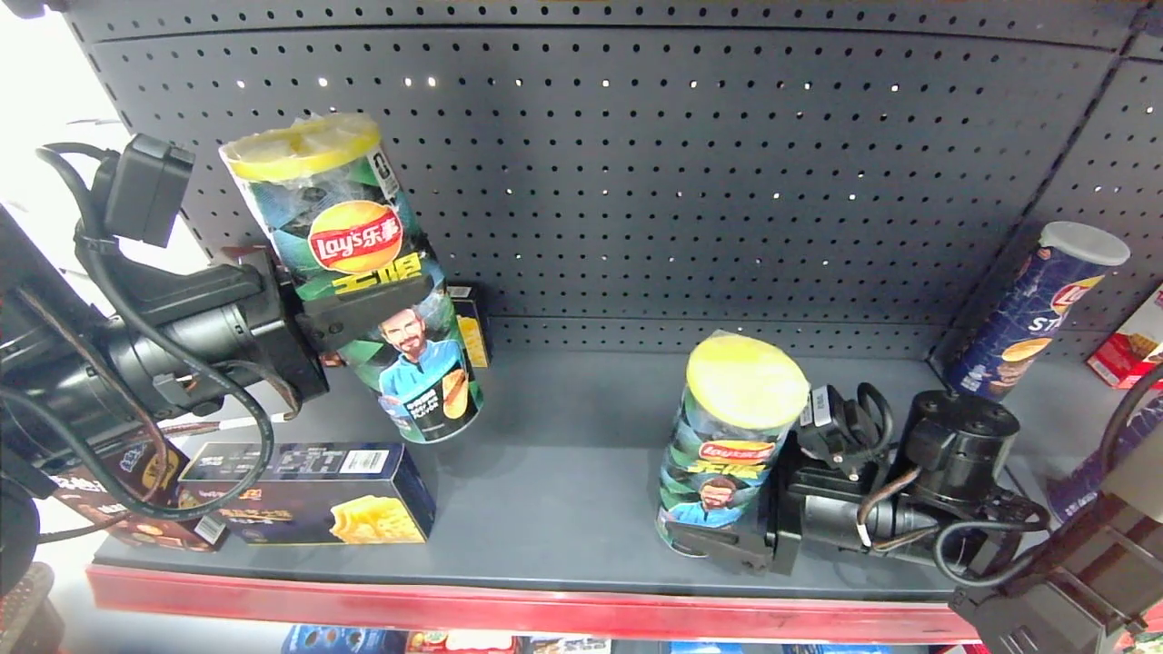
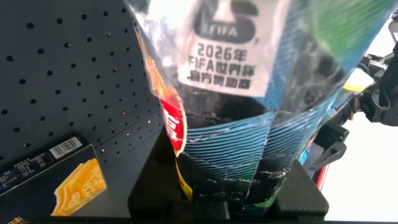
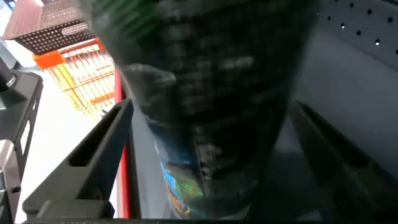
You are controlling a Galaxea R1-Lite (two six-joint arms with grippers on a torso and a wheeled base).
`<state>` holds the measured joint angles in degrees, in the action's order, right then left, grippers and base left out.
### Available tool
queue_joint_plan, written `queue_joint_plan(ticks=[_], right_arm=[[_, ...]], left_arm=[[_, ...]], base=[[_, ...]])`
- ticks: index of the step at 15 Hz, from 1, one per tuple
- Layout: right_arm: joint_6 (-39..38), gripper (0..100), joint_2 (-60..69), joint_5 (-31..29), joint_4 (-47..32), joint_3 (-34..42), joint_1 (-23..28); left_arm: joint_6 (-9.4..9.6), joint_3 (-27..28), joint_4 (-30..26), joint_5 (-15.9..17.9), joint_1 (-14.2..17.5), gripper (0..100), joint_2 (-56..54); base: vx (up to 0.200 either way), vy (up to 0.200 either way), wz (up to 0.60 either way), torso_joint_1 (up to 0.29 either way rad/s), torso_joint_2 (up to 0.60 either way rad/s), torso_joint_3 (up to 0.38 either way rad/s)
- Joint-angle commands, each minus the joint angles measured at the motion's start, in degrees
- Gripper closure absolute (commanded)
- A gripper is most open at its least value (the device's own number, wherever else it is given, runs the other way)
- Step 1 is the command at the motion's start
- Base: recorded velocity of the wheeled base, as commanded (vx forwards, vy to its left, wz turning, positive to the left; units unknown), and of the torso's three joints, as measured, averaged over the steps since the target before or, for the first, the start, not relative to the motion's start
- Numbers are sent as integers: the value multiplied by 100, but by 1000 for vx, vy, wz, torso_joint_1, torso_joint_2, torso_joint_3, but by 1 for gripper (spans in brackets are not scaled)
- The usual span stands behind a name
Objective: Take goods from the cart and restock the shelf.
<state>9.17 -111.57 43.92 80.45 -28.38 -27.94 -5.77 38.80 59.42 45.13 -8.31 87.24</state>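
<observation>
Near the front of the shelf (image 1: 563, 472), the standing can (image 1: 727, 436) rests upright with the right tool (image 1: 704, 531) at its base; that tool is open and has let go. Farther back and to the left, the left tool (image 1: 372, 309) is clamped across the middle of the tilted can (image 1: 350, 236), held clear above the shelf (a box (image 1: 309, 495) lies below). Such cans are probably light, thin-walled and film-slick, so they are best held mid-body and squeezed gently.
</observation>
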Motion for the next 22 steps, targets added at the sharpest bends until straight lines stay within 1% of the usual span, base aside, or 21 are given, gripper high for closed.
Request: queue_joint_plan(ticks=[1, 5, 7, 8, 9, 11, 12, 17, 18, 19, 20, 21, 22], right_arm=[[6, 0, 232, 2, 15, 175, 26], [6, 0, 874, 2, -3, 632, 254], [6, 0, 1480, 11, -38, 1054, 570], [6, 0, 1498, 2, -38, 1071, 579], [6, 0, 1893, 11, -29, 1432, 808], [6, 0, 2236, 11, -47, 1713, 966], [6, 0, 2631, 11, -64, 1950, 1089], [6, 0, 3985, -7, -99, 2592, 1695], [6, 0, 4556, -7, -398, 2724, 2038], [6, 0, 5145, -7, -952, 2724, 2319], [6, 0, 5576, -7, -1444, 2706, 2486], [-3, 0, 6455, -24, -2446, 2653, 2794], [-47, 0, 7501, -156, -3676, 2548, 3181]], left_arm=[[-3, -66, 9, 5, 5, 100, -14], [-3, -92, 17, 5, 5, 100, -58], [-3, -101, 17, 5, 5, 100, -66], [-3, -101, 17, 5, 5, 100, -66], [-3, -119, 9, 5, 5, 100, -102], [-3, -110, 9, 5, 5, 100, -110], [-3, -101, 17, 5, 5, 100, -119], [-3, -101, 9, 5, 5, 100, -225], [-3, -101, 9, 13, -4, 100, -260], [-3, -101, 17, 13, -12, 100, -260], [-3, -83, 17, 22, -12, 100, -260], [-3, -48, 17, 31, -39, 100, -269], [-3, -48, 17, 40, -56, 100, -269]], base=[[0, 0, 0, 0, 0, 0], [0, 0, 0, 0, 0, 0], [0, 0, 0, 0, 0, 0], [0, 0, 0, 0, 0, 0], [0, 0, 0, 0, 0, 0], [0, 0, 0, 0, 0, 0], [0, 0, 0, 0, 0, 0], [0, 0, 0, 0, 0, 0], [0, 0, 0, 0, 0, 0], [0, 0, 0, 0, 0, 0], [0, 0, 0, 0, 0, 0], [0, 0, 0, 0, 0, 0], [0, 0, 0, 0, 0, 0]])
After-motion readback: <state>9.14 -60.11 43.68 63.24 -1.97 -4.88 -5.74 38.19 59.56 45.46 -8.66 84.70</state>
